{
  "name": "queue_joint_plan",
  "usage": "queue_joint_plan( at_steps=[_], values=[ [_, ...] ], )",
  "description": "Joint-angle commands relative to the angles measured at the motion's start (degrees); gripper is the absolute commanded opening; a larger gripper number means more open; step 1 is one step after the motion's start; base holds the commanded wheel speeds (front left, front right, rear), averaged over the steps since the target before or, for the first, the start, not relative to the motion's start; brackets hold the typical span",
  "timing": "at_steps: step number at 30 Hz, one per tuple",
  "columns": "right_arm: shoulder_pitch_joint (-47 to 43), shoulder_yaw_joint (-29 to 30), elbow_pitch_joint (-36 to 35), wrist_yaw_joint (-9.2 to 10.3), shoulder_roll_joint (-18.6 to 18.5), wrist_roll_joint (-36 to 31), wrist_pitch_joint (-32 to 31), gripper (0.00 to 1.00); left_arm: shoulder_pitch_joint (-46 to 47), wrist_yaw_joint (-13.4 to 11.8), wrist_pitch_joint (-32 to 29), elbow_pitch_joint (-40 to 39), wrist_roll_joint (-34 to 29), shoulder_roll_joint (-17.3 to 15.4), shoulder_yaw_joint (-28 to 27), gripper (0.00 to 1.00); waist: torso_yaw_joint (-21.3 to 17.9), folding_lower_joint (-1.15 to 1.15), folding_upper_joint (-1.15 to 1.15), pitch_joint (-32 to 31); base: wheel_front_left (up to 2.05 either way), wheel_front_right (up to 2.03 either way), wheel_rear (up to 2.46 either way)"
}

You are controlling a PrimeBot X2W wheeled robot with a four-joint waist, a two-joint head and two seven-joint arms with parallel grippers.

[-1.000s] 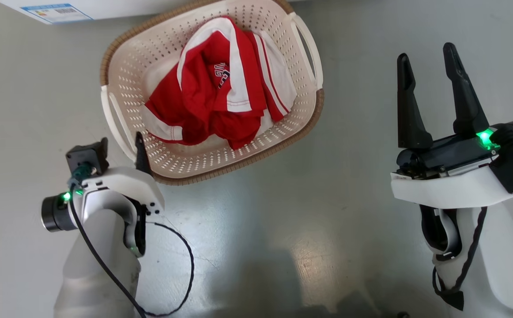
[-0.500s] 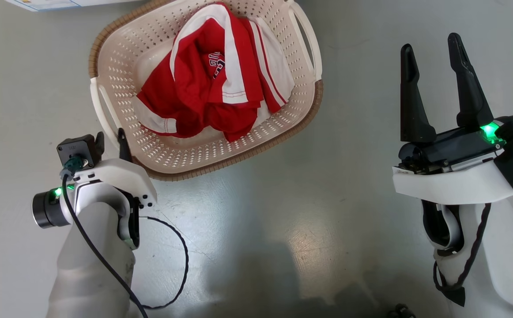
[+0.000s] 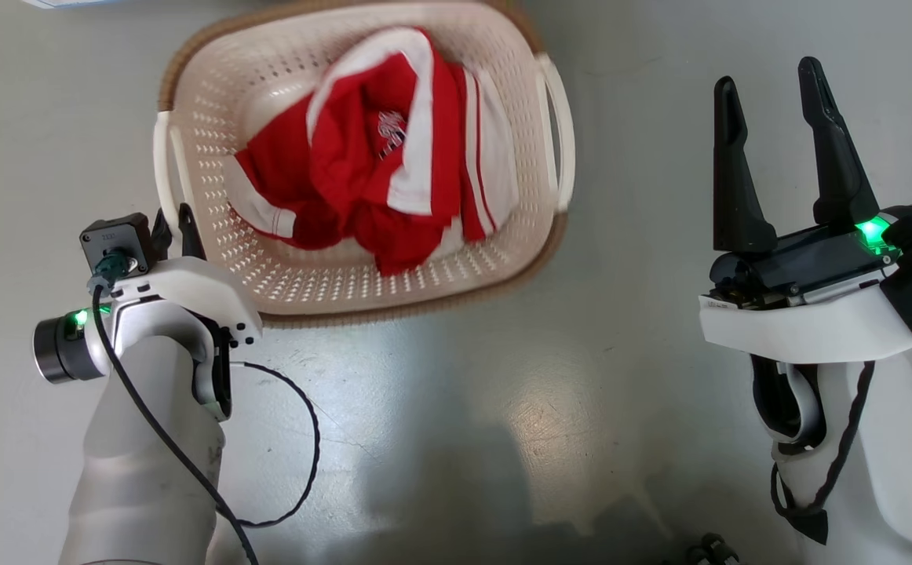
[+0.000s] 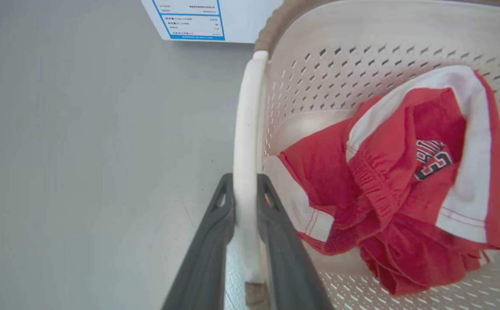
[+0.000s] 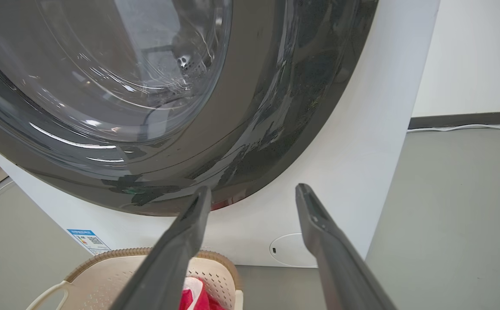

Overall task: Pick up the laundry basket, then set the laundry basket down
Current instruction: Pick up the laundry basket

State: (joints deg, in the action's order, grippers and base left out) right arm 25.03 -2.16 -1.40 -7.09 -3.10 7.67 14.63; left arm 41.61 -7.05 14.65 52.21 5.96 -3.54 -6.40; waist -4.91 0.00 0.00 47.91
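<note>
**A:** How many baskets?

**B:** One laundry basket (image 3: 330, 275), cream with a brown rim, over the grey floor (image 3: 456, 392), just ahead of the left arm. The right wrist view shows the same basket (image 5: 103, 275) right in front of the one washer (image 5: 362, 172). I cannot tell whether its bottom touches the floor.

**A:** Handles?

**B:** Two white loops: one handle (image 3: 162, 157) on the left arm's side, and a second handle (image 3: 564, 149) opposite, which looks blurred.

**A:** And inside it?

**B:** One crumpled bundle of red and white cloth (image 3: 362, 173). I cannot tell whether it is more than one piece.

**A:** The grippers?

**B:** Two. The left gripper (image 3: 173, 227) is clamped on the near handle (image 4: 246, 129): its two dark fingers (image 4: 207, 249) press the white loop from both sides, with no gap showing. The right gripper (image 3: 767, 74) is well apart from the basket, its two fingers spread wide with nothing between them; in its own wrist view (image 5: 253, 189) they point at the washer's dark round door (image 5: 146, 86).

**A:** Anything else?

**B:** One blue-bordered label (image 4: 189, 19) on the washer, low down beside the basket's rim.
</note>
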Motion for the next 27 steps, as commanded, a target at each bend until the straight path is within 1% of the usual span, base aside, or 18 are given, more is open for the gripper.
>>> queue_joint_plan(
  at_steps=[1,6,10,13,14,16,17,18,19,20,27],
  values=[
    [-0.4,-1.3,-1.5,-0.4,0.2,0.2,0.4,1.0,-1.0,-0.5,0.3,-0.5,-0.8,-1.4,-1.1,0.0,0.0,0.0,0.0,0.0,0.0,0.0,0.0],
    [-0.3,-1.4,-1.4,-0.4,0.2,0.4,0.4,1.0,-1.0,-0.7,0.3,-0.6,-0.9,-1.4,-1.4,0.0,-0.1,0.0,0.0,0.0,0.0,0.0,0.0],
    [-0.4,-1.3,-1.3,-0.4,0.2,0.4,0.4,1.0,-1.0,-0.8,0.3,-0.6,-1.0,-1.4,-1.6,0.05,-0.1,0.0,0.0,-0.1,0.0,0.0,0.0],
    [-0.4,-1.2,-1.2,-0.4,0.2,0.4,0.4,1.0,-1.1,-0.9,0.3,-0.6,-1.0,-1.2,-1.7,0.14,-0.1,0.0,0.0,-0.2,0.0,0.0,0.0],
    [-0.4,-1.2,-1.2,-0.4,0.2,0.4,0.4,1.0,-1.1,-0.9,0.3,-0.6,-1.0,-1.2,-1.7,0.19,-0.1,0.0,0.0,-0.3,0.0,0.0,0.0],
    [-0.3,-1.3,-1.1,-0.4,0.2,0.4,0.4,1.0,-1.2,-1.0,0.3,-0.6,-1.0,-1.1,-1.8,0.64,0.0,0.0,0.0,-0.5,0.0,0.0,0.0],
    [-0.3,-1.3,-1.0,-0.4,0.2,0.4,0.4,1.0,-1.2,-1.0,0.3,-0.6,-1.0,-1.0,-1.8,0.92,0.0,0.0,0.0,-0.6,0.0,0.0,0.0],
    [-0.3,-1.3,-1.0,-0.4,0.2,0.4,0.4,1.0,-1.2,-1.0,0.3,-0.6,-1.0,-1.0,-1.8,0.92,0.0,0.0,0.0,-0.6,0.0,0.0,0.0],
    [-0.4,-1.3,-1.0,-0.4,0.2,0.5,0.4,1.0,-1.3,-1.0,0.3,-0.7,-1.0,-1.0,-1.8,0.97,0.1,0.0,0.0,-0.7,0.0,0.0,0.0],
    [-0.4,-1.3,-0.9,-0.4,0.2,0.5,0.4,1.0,-1.4,-1.1,0.3,-0.7,-1.0,-0.9,-1.9,1.0,0.1,0.0,0.0,-0.8,0.0,0.0,0.0],
    [-0.3,-1.5,-0.6,-0.4,0.2,0.6,0.4,1.0,-2.0,-1.2,0.3,-1.2,-1.1,-0.8,-2.2,1.0,0.2,0.0,0.0,-1.5,0.0,0.0,0.0]
  ],
)
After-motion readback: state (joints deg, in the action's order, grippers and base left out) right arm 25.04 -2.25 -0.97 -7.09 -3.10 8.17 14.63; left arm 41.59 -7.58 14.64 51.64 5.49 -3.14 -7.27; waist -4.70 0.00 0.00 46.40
